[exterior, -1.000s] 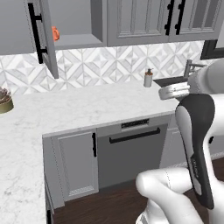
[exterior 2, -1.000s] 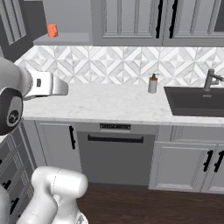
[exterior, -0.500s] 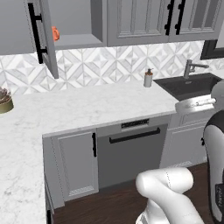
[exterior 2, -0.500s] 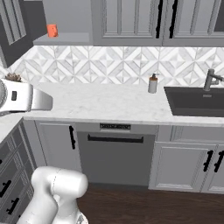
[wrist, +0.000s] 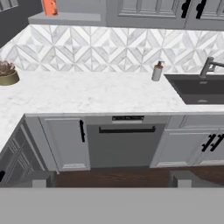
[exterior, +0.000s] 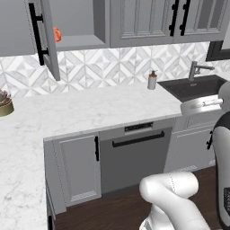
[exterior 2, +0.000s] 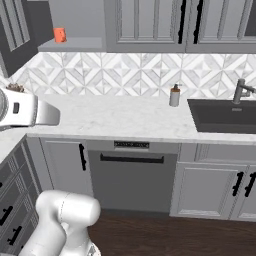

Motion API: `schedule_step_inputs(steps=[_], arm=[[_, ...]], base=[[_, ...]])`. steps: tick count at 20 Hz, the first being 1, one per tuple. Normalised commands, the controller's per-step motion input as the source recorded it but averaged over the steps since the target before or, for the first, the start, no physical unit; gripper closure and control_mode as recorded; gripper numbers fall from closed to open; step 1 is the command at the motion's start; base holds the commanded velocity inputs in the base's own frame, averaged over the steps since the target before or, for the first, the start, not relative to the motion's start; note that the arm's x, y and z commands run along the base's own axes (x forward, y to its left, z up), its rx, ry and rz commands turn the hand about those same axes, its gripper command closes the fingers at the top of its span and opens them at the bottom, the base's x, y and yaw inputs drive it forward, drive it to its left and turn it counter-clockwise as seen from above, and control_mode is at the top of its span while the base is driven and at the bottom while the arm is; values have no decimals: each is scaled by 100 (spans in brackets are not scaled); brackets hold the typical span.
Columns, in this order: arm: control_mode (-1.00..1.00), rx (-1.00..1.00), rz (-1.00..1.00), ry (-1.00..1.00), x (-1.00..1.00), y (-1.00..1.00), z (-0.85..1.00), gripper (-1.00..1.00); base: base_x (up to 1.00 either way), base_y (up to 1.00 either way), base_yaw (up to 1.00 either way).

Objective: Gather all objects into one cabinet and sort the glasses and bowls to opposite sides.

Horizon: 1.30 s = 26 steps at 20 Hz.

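Observation:
An orange mug [exterior: 56,34] [exterior 2: 60,35] [wrist: 50,7], one of the glasses, stands on the lower shelf of an open grey wall cupboard [exterior: 83,42] at the upper left, beside its swung-out door [exterior: 45,38]. In the hand view my gripper [wrist: 111,180] is open with nothing between its dark fingertips [wrist: 41,179]. It is held back from the counter and faces the dishwasher [wrist: 127,144], far below and to the right of the mug. The bowls are out of view.
A potted succulent [exterior: 4,103] [wrist: 8,73] sits at the counter's left end. A soap dispenser [exterior: 152,81] [exterior 2: 174,96] stands by the dark sink [exterior 2: 225,115] and faucet [exterior: 197,69]. My white arm [exterior: 202,105] [exterior 2: 30,112] crosses the views' edges.
The arm has swung back and down, toward the right edge of the left base view and the left edge of the right base view. The kitchen has not shifted. The gripper stays open.

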Motion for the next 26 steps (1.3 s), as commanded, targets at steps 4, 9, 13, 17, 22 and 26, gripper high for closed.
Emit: schedule_step_inputs(steps=[4,9,13,17,22,26], arm=[[100,0,0,0,4,4,0,-100],[100,0,0,0,0,0,0,-100],[100,0,0,0,0,0,0,-100],[100,0,0,0,0,0,0,-100],[100,0,0,0,0,0,0,-100],[100,0,0,0,0,0,0,-100]], base=[[4,6,0],[23,31,8],[36,23,12],[46,20,11],[48,34,15],[48,34,16]])
